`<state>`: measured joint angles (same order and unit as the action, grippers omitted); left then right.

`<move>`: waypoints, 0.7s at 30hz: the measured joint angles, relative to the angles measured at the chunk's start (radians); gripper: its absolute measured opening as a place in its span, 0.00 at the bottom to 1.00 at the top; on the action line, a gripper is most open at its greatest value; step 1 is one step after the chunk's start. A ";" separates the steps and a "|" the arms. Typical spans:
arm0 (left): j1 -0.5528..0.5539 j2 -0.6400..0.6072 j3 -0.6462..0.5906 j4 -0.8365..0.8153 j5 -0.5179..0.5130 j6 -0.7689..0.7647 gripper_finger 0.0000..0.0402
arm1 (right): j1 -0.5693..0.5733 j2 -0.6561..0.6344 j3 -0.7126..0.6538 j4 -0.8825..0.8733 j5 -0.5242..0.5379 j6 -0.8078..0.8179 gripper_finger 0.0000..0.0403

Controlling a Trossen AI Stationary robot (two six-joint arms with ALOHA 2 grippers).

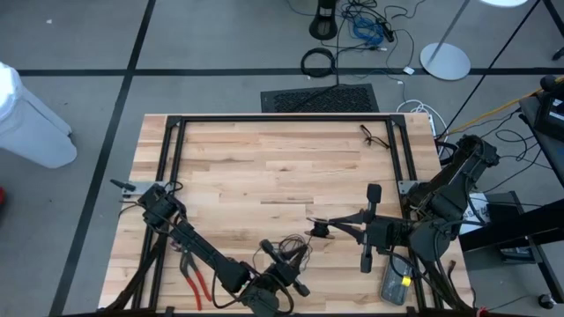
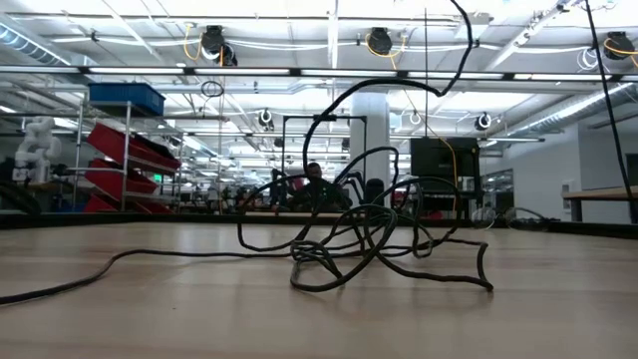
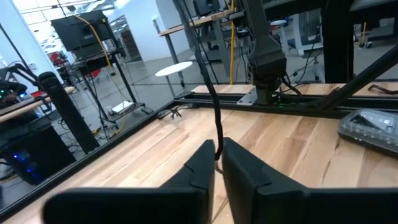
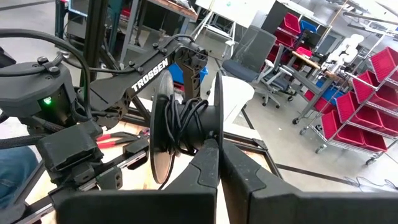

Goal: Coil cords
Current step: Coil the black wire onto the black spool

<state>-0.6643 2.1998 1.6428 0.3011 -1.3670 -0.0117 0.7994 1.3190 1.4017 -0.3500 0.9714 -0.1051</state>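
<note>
Holding a small dark spool (image 4: 186, 127) between its shut fingers, the right gripper (image 1: 319, 231) hangs over the middle of the wooden table (image 1: 264, 167), near the front. Some thin black cord (image 4: 186, 124) is already wound around the middle of the spool. More of the cord (image 2: 359, 239) lies in a loose, messy tangle on the table, with loops standing up in the air and one long end trailing away across the wood.

The left gripper (image 1: 295, 255) is raised above the table near its front edge, just beside the tangle. Its two dark fingers (image 3: 199, 168) are pressed nearly together, and a strand of the cord (image 3: 217, 127) runs up from the thin gap between them, so it looks pinched there.

Red-handled pliers (image 1: 196, 280) lie on the table by the left arm. A grey device with a yellow button (image 1: 397, 283) lies near the right arm. A small bent black wire (image 1: 374, 136) lies near the far right corner
</note>
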 joint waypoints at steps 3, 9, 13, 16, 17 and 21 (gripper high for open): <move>-0.001 0.000 0.000 -0.005 -0.001 0.002 0.02 | 0.000 0.000 0.000 0.000 0.000 0.000 0.00; -0.002 0.000 0.000 -0.005 -0.006 0.018 0.01 | 0.000 0.000 0.000 0.000 0.000 0.000 0.00; 0.011 0.000 0.000 0.002 -0.004 0.018 0.01 | -0.001 0.000 0.000 0.000 0.001 0.000 0.00; 0.043 0.000 0.000 0.021 0.040 0.018 0.01 | -0.002 0.000 0.000 0.001 0.002 0.017 0.00; 0.054 0.000 0.000 0.032 0.060 0.019 0.01 | -0.002 0.000 0.000 0.001 0.007 0.025 0.00; 0.088 0.000 0.000 0.068 0.143 0.029 0.00 | -0.002 0.000 0.000 0.000 0.061 0.042 0.00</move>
<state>-0.5765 2.2002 1.6424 0.3694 -1.2239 0.0172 0.7975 1.3190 1.4017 -0.3496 1.0326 -0.0635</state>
